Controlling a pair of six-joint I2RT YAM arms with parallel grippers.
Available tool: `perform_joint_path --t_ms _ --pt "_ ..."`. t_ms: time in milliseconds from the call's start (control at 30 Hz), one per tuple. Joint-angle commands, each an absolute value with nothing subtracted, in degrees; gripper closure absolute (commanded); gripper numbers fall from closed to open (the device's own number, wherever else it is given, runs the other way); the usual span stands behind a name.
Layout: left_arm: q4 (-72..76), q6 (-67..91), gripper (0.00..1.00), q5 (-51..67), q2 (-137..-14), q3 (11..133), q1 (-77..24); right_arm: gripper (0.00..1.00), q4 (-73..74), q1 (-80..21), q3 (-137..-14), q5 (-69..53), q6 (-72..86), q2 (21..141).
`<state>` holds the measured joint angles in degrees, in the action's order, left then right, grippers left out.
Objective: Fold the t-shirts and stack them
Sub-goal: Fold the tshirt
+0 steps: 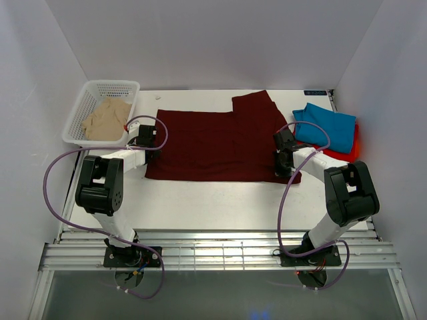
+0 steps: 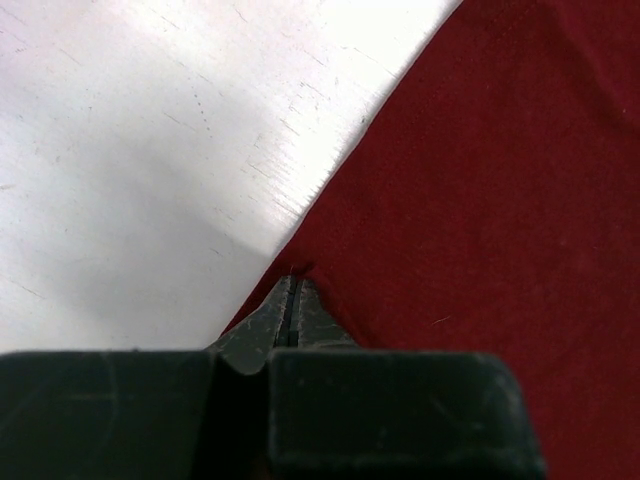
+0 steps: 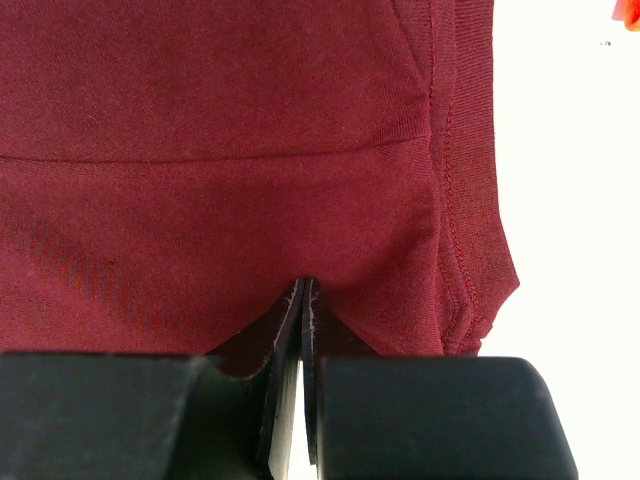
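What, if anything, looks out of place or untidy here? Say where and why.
The beige t-shirt lies crumpled in the white basket at far left, not folded, while the teal-blue t-shirt sits folded on the red-orange t-shirt at right.

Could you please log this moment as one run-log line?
left tool: shut on maroon t-shirt, left edge | right tool: shut on it, right edge | shirt: spread flat

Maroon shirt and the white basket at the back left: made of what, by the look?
The maroon shirt: soft knit cloth, probably cotton jersey, matte; fine knit texture, stitched seams and limp folds show in the right wrist view. The basket: looks like moulded white plastic, smooth finish; rigid open lattice walls with a solid rim.
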<state>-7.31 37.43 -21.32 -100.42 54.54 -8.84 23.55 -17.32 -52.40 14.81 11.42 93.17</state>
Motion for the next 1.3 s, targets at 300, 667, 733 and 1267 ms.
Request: perform_joint_path --t_ms 300,667,733,1267 --pt "-9.84 36.92 1.00 -27.07 -96.07 55.37 -8.61 0.92 23.64 -17.05 -51.85 13.98 11.16 95.89" --pt "-10.99 36.74 1.00 -28.30 -97.47 55.72 -8.61 0.92 23.82 -17.14 -51.86 13.98 11.16 96.68" --pt "-11.25 36.74 1.00 -28.91 -97.99 55.72 -8.53 0.92 23.91 -17.05 -51.94 13.89 11.16 96.77" --pt "-11.25 36.39 0.02 -30.41 -89.31 56.34 -8.61 0.67 23.20 -17.05 -54.23 15.03 9.76 90.45"
